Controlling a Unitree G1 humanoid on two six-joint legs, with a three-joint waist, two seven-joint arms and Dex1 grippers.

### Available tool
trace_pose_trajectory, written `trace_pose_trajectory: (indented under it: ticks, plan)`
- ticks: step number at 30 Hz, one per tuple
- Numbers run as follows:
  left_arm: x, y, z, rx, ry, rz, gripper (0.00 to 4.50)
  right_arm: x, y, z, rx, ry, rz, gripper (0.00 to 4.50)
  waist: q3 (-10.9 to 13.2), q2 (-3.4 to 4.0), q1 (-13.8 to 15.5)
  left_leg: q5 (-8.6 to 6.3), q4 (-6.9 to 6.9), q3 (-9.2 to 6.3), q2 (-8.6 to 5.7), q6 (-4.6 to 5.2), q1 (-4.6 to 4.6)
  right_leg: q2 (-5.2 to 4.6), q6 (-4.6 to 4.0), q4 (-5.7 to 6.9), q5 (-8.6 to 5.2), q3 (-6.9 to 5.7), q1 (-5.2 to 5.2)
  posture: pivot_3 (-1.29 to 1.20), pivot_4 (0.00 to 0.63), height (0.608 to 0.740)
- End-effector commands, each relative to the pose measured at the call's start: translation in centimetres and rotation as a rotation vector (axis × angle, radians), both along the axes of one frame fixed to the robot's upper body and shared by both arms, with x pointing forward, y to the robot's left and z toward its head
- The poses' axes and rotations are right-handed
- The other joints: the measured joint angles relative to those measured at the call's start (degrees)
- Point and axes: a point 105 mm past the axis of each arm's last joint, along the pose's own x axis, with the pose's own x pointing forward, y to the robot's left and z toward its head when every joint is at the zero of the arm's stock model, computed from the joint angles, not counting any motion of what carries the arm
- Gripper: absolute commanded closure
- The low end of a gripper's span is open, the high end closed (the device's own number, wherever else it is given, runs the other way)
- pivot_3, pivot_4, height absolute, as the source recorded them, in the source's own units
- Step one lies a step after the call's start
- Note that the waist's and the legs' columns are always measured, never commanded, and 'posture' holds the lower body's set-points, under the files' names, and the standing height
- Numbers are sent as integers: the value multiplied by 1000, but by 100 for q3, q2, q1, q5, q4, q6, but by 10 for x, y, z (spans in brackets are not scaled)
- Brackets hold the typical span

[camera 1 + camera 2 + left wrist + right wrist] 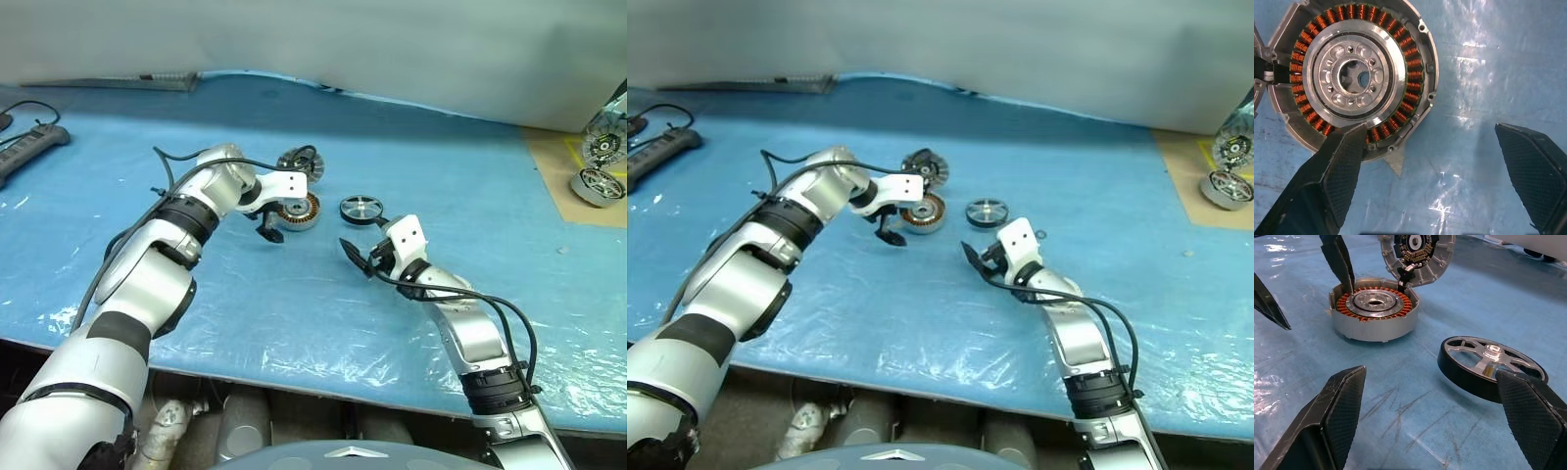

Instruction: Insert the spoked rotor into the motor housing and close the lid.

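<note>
Two sets of my jaws gaping wide (both empty), left gripper (pixel 270 233) hovering beside the motor housing (pixel 300 210), spoked rotor (pixel 1492 364) lying on the bench (pixel 294 304) before my right gripper (pixel 359 257), lid (pixel 1418 257) leaning upright behind the housing.

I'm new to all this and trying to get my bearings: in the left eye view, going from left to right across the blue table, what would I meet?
Power strip → left gripper → motor housing → spoked rotor → right gripper → spare motor parts at the far right edge.
</note>
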Motion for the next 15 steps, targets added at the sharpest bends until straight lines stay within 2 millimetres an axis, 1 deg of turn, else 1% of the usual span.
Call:
trace_pose_trajectory:
  ticks: [1, 4, 8, 10, 15]
  plan:
    - [8, -2, 21, 82, -65, -34, 0, 0, 0, 7, -1, -26, 9, 24, 2, -2, -1, 0, 1, -1, 0, 0, -1, 0, 0, 0, 0, -2, 0, 0, 150, 740]
    - [12, -7, 39, 85, -86, -39, 0, 0, 0, 7, -5, -21, 17, 24, 8, -9, -2, 0, 1, -2, 2, 0, -8, 1, -1, -1, 1, -4, -5, 0, 150, 740]
    - [16, -12, 50, 84, -111, -33, 0, 1, 0, 6, -7, -17, 21, 24, 8, -11, -1, 4, 1, -3, 2, 6, -22, 1, -1, -6, 0, -10, -11, 0, 150, 740]
    - [17, -13, 51, 90, -119, -31, 0, 1, 0, 6, -8, -15, 23, 24, 9, -11, -2, 6, 1, -3, 3, 11, -24, 1, -1, -9, 0, -14, -11, 0, 150, 740]
    - [18, -20, 40, 109, -115, -28, 0, 1, 0, 6, -9, -12, 27, 24, 11, -13, -1, 5, 2, -8, 3, 10, -28, 0, -1, -9, 1, -19, -11, 0, 150, 740]
